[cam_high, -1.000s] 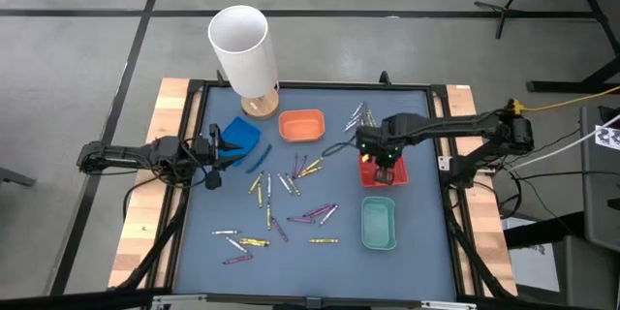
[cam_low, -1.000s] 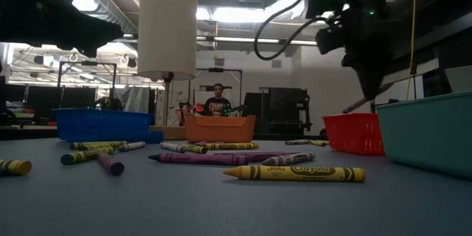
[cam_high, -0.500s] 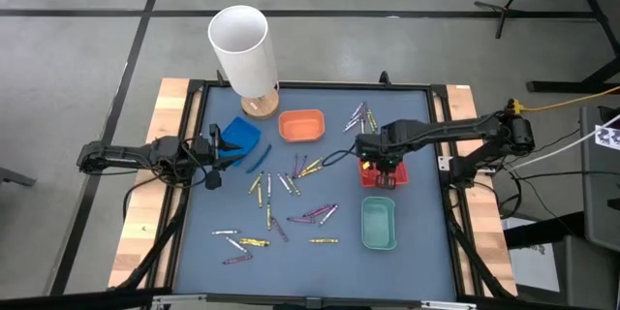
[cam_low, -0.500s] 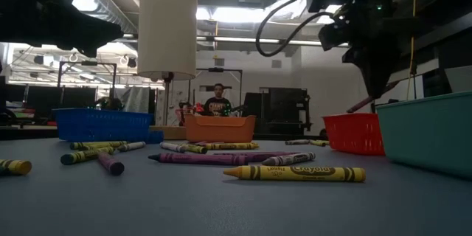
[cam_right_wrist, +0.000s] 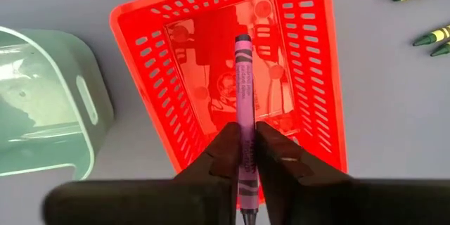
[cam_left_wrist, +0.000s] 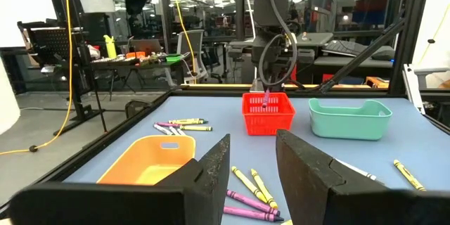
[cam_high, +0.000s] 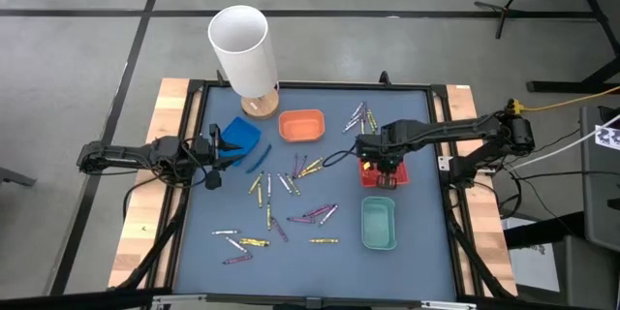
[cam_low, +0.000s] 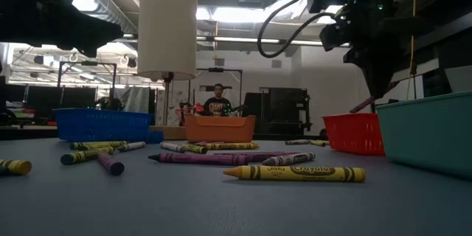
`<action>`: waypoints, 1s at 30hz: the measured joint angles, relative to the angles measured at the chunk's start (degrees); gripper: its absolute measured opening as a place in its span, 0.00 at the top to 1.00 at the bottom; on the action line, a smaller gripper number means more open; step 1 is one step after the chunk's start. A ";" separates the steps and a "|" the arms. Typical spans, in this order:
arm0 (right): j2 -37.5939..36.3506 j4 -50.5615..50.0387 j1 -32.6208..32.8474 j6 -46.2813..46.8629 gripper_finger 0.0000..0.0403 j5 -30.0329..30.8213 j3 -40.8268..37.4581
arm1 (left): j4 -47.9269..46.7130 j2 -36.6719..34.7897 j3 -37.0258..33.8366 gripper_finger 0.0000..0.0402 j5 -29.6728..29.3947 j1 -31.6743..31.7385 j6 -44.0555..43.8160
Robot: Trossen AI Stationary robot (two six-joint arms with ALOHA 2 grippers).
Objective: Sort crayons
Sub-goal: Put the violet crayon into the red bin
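Observation:
My right gripper [cam_high: 380, 163] is over the red tray [cam_high: 399, 178] and is starting to open around a purple crayon [cam_right_wrist: 243, 77]. In the low view the crayon [cam_low: 361, 105] hangs just above the tray's rim [cam_low: 352, 118]. Many more crayons [cam_high: 291, 189] lie flat on the blue mat, and a small group [cam_high: 360, 116] lies at the far side. My left gripper [cam_high: 211, 147] waits open by the blue tray [cam_high: 240, 134] at the left, and its fingers stand apart in its wrist view [cam_left_wrist: 253, 165]. My right gripper has the purple crayon between its two fingers, on its lower half [cam_right_wrist: 245, 144] near one end. The fingers come from above, pointing down. The crayon is lifted clear and tilted. Its free end [cam_right_wrist: 242, 40] sticks out over the inside of the red tray.
An orange tray [cam_high: 301, 125] stands at the far middle and a teal tray [cam_high: 378, 225] near the red one. A tall white cylinder on a wooden base [cam_high: 244, 53] stands at the far left. A person [cam_low: 217, 102] sits in the room beyond the table.
My right gripper has shifted a little toward the table's right edge above the red tray. It is starting to open around the purple crayon, which stays tilted and clear of the tray.

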 joint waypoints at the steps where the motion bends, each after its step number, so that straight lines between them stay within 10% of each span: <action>1: 0.00 0.00 0.00 0.01 0.84 0.00 0.00 | 0.00 0.01 0.00 0.75 0.00 0.00 0.00; 10: 0.00 0.17 0.00 -0.02 0.67 0.01 -0.02 | 0.00 0.00 0.00 0.75 0.00 0.00 0.00; 30: -10.91 3.28 -1.35 -9.57 0.67 7.21 -4.71 | -0.02 0.02 0.01 0.75 0.00 -0.02 0.00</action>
